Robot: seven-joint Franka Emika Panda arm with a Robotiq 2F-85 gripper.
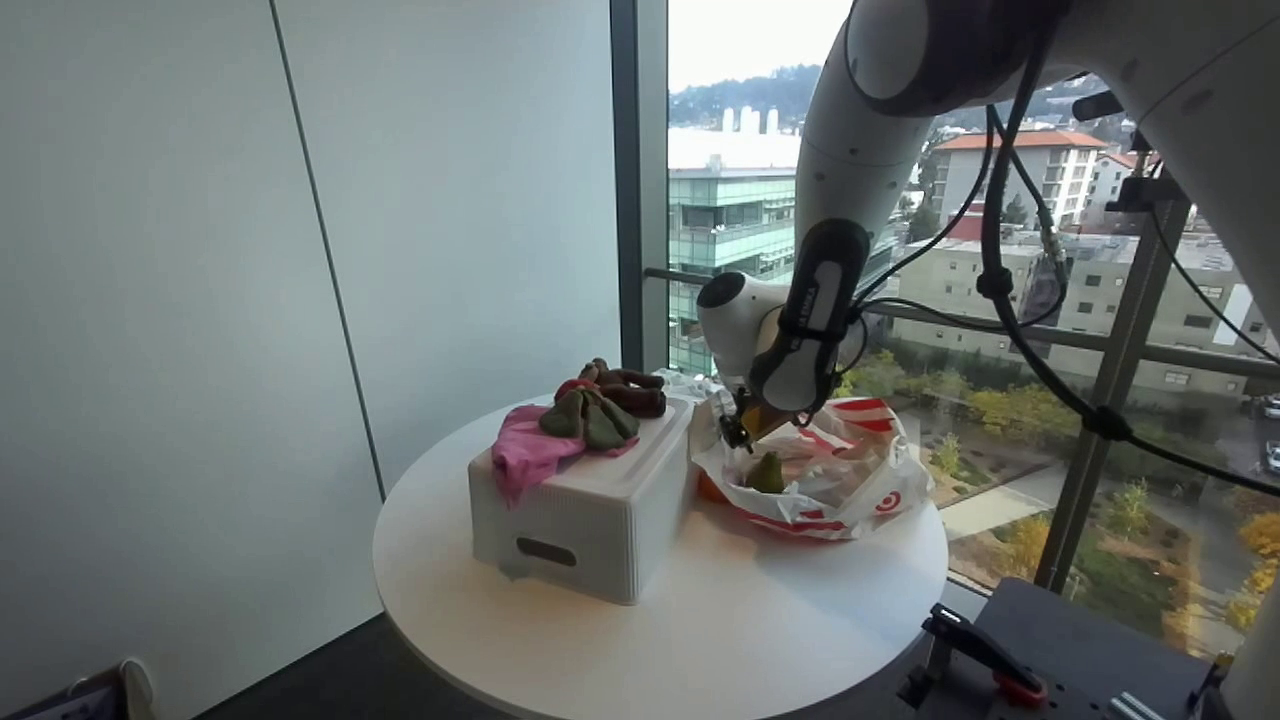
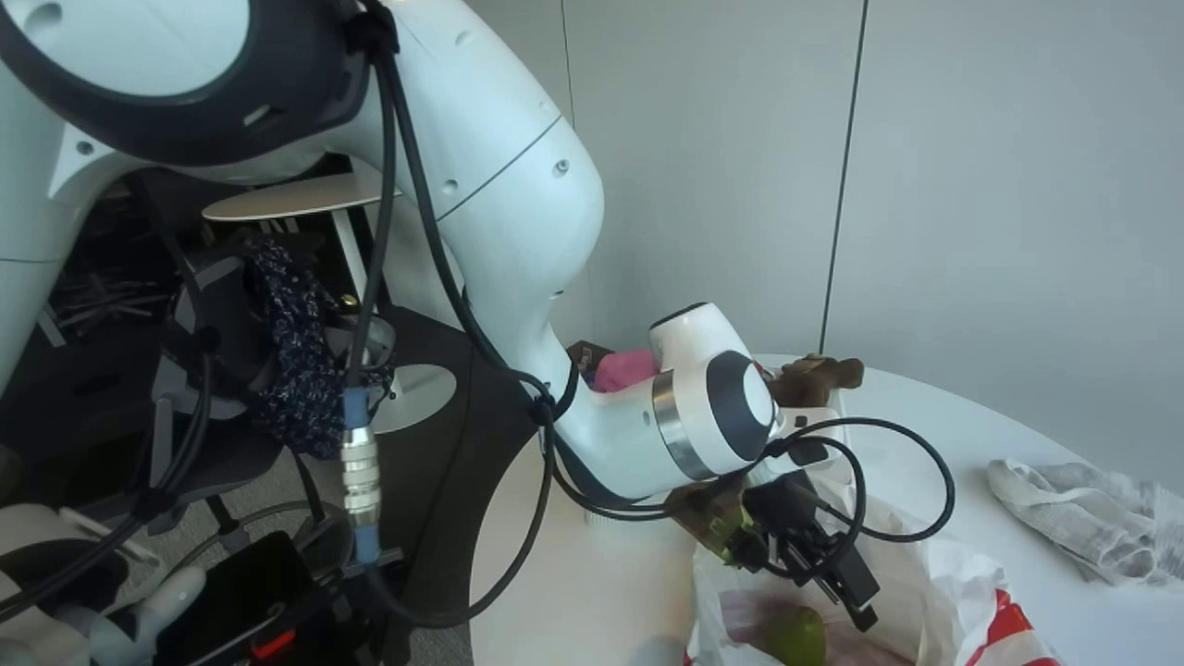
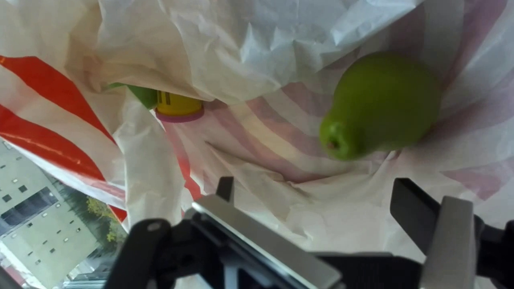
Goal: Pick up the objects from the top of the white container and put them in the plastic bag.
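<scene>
1. pincer has its jaws wide apart, per my wrist view; i hold it low over the open mouth of the plastic bag, can't tell if the tips dip below the rim.
2. bag is white w/ red stripes, sits on the round table beside the white container; can't tell if they touch.
3. green pear lies inside the bag, apart fr. the pincer tips; i see it in both exterior views too.
4. yellow thing w/ purple rim & a green piece next to it peek fr. under a bag fold; mostly hidden.
5. on top of the container: pink cloth drooping over an edge, & a green-and-brown bundle partly on it; can't tell if 1 obj. or several.
6. arm arches over the table; crumpled greyish sheet lies there too, in an exterior view.
</scene>
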